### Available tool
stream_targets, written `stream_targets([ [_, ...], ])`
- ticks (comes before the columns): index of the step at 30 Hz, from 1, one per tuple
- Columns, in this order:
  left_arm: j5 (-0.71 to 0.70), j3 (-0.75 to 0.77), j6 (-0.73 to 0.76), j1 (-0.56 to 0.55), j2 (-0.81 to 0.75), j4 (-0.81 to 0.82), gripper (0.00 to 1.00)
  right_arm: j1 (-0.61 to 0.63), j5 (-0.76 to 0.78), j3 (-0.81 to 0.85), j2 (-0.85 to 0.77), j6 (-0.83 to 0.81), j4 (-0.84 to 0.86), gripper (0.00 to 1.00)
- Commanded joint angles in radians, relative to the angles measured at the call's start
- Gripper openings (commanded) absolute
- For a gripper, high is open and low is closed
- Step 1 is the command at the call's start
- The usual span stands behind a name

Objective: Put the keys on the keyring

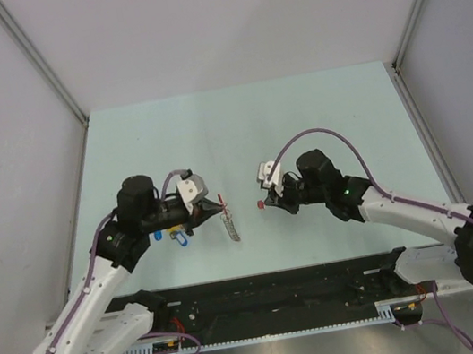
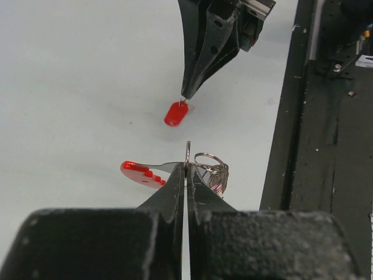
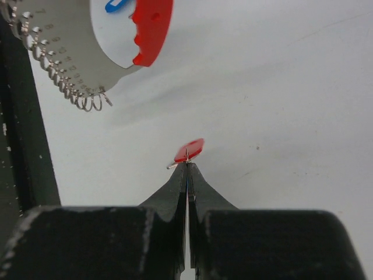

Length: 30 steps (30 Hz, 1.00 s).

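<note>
Left gripper pinching the keyring, right gripper squeezing the red-headed key nearby, blue key lying under the left arm

Narrow lane between left end effector and right end effector
Far worktop lies bare; the clamped keyring and the red key jut into the lane from either side.

keyring: tiny marks, perhaps numerals, along its grey metal edge, too small to read
Elsewhere: no readable text
</note>
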Motion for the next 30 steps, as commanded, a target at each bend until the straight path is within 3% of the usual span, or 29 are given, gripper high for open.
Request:
stream_targets([
  [1,0.163,0.097,0.124,-0.037,0.063,-0.003,0.00,0.064,0.122,0.085,-0.094,0.019,-0.171,0.00],
  [6,0.171,0.190,0.274,-0.098,0.161,-0.112,0.00,0.130,0.217,0.152,-0.167,0.041,-0.280,0.00],
  [12,0.214,0.258,0.388,-0.124,0.247,-0.127,0.00,0.156,0.266,0.250,-0.219,0.044,-0.395,0.00],
  [24,0.287,0.353,0.477,-0.124,0.408,-0.083,0.00,0.191,0.394,0.366,-0.221,-0.015,-0.473,0.00],
  [30,0.287,0.305,0.454,-0.124,0.375,-0.006,0.00,0.240,0.415,0.378,-0.168,-0.033,-0.469,0.00],
])
